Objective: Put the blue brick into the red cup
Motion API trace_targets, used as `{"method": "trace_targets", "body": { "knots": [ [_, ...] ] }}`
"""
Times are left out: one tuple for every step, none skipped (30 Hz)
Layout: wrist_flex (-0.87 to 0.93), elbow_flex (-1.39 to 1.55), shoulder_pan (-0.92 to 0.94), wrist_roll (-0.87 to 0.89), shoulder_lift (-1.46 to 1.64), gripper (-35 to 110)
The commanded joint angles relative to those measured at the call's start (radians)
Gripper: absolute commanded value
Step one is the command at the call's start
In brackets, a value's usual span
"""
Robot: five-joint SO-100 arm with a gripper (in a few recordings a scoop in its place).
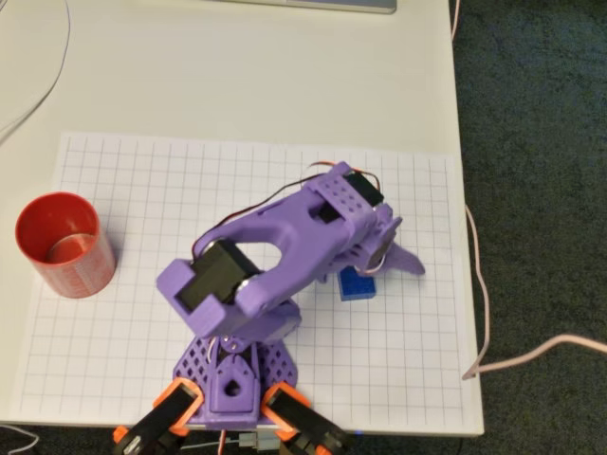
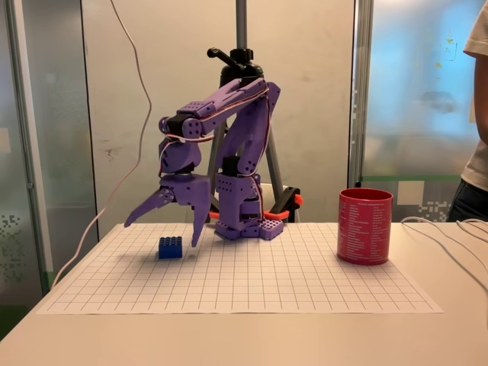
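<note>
The reach-and-grasp step is in hand: the purple two-finger gripper (image 2: pixel 164 225) hangs spread open above the small blue studded plastic brick (image 2: pixel 170 247) on the white gridded mat (image 2: pixel 305 282), and must descend, close, then carry toward 9 o'clock, unobstructed, to the round red plastic cup (image 2: pixel 365 226).

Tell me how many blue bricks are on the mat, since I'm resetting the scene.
1. The blue brick sits on the grid mat under the open hand, far from the red cup. Others might hide beneath the arm.
</note>
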Motion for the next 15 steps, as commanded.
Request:
{"method": "trace_targets", "body": {
  "knots": [
    [-0.018, 0.005, 0.008, 0.009, 0.011, 54],
    [-0.029, 0.005, 0.006, 0.014, 0.008, 54],
    [-0.04, 0.006, 0.008, 0.02, 0.005, 54],
    [-0.044, 0.009, 0.009, 0.021, 0.003, 54],
    [-0.052, 0.014, 0.012, 0.02, 0.003, 53],
    [-0.063, 0.018, 0.012, 0.015, 0.003, 47],
    [-0.078, 0.021, 0.014, 0.006, 0.005, 29],
    [-0.081, 0.023, 0.015, 0.008, 0.006, 12],
    [-0.083, 0.021, 0.017, 0.012, 0.006, 1],
    [-0.089, 0.021, 0.017, 0.006, 0.009, 0],
    [-0.103, 0.025, 0.018, -0.003, 0.012, 0],
    [-0.123, 0.028, 0.026, -0.009, 0.018, 0],
    [-0.144, 0.031, 0.032, -0.012, 0.021, 0],
    [-0.153, 0.031, 0.034, -0.015, 0.025, 0],
    [-0.153, 0.029, 0.034, -0.011, 0.025, 0]
  ]
}}
